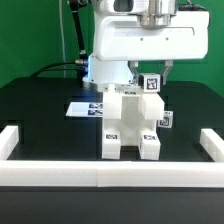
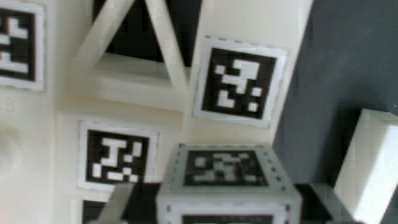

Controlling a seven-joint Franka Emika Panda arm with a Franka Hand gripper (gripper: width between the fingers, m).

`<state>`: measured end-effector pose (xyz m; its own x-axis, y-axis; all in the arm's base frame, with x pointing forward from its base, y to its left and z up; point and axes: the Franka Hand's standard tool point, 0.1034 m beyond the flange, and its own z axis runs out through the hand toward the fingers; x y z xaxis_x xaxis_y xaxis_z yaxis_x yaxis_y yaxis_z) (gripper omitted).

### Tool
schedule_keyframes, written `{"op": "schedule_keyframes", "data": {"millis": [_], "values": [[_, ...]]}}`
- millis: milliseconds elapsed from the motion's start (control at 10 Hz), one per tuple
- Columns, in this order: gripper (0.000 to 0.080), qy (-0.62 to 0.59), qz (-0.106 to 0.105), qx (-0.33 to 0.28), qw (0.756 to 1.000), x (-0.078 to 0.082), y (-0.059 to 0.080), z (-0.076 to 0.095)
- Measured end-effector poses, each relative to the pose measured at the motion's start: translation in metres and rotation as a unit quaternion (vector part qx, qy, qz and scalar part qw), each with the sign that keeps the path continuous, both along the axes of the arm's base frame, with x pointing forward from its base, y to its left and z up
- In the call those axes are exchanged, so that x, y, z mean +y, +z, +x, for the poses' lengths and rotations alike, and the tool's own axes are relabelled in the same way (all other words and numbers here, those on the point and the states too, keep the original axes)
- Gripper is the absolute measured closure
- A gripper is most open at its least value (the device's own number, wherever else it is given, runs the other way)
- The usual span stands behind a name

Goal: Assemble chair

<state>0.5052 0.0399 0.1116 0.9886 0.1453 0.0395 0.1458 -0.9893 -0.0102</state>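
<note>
Atop black table point(image 1: 40, 110), white chair point(image 1: 130, 125), pincer point(image 1: 153, 76) clenched on its tagged top block.

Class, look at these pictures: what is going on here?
A robot arm's two-finger gripper sits at a white tagged block at the top of the small white blocky plastic chair, which stands partly built on the black table. It has clamped the block. The flat white marker board lies beyond the chair.

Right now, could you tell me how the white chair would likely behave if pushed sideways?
The chair looks like rigid, chunky plastic, so it probably won't flex. Standing tall on a narrow base, it may tip or slide on the table.
</note>
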Motion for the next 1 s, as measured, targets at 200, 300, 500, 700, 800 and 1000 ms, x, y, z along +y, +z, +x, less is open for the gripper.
{"op": "schedule_keyframes", "data": {"millis": [200,300,500,700,800,1000], "values": [[0.0518,-0.047,0.002,0.001,0.999,0.0001,-0.0003,-0.0001],[0.0518,-0.095,0.004,0.002,0.995,0.0002,-0.0003,-0.0001],[0.0518,-0.166,0.007,0.003,0.986,0.0006,-0.0005,-0.0002],[0.0518,-0.214,0.009,0.004,0.977,0.0006,-0.0007,-0.0003],[0.0518,-0.255,0.011,0.005,0.967,0.0008,-0.0008,-0.0004],[0.0518,-0.321,0.014,0.006,0.947,0.0011,-0.0009,-0.0004]]}}
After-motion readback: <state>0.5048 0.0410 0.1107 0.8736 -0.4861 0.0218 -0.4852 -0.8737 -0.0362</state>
